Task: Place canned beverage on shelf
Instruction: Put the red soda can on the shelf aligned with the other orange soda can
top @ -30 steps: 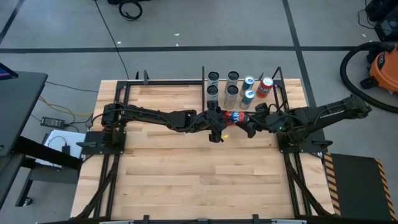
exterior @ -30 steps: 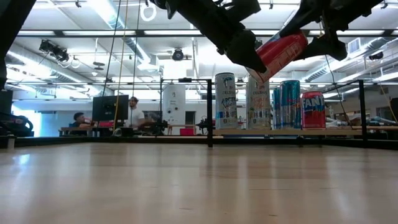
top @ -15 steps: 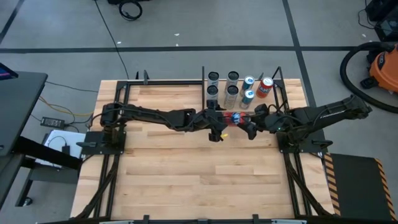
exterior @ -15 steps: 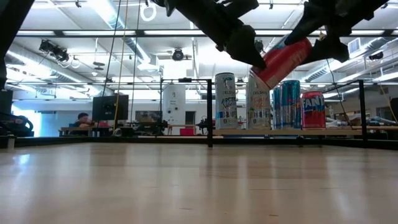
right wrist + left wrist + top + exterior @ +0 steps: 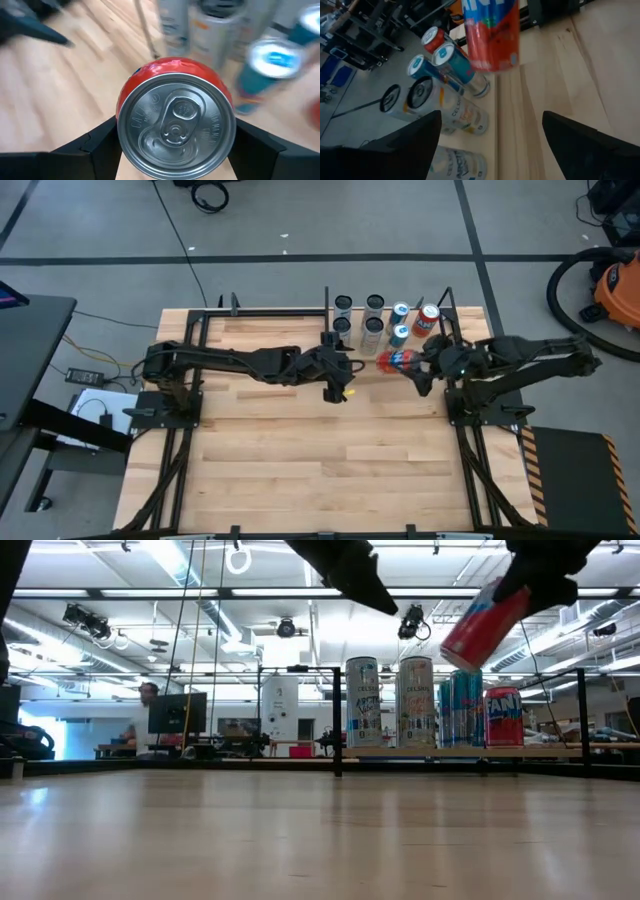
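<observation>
- Above the tabletop [image 5: 300,440], the left gripper [image 5: 338,383] hangs with fingers apart and empty;
- beyond it, the right gripper [image 5: 418,373] has fingers clamped on the red can [image 5: 394,361], tilted in mid-air;
- farthest, the shelf [image 5: 452,340] carries other cans [image 5: 372,315]; carrying step; next: upright the can over a free spot.

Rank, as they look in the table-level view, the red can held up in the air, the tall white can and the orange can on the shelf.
1. Tall white can.
2. Red can, tilted in the right pincer; it hangs nearer the camera, so its rank is unsure.
3. Orange can, clearly the shortest.
</observation>
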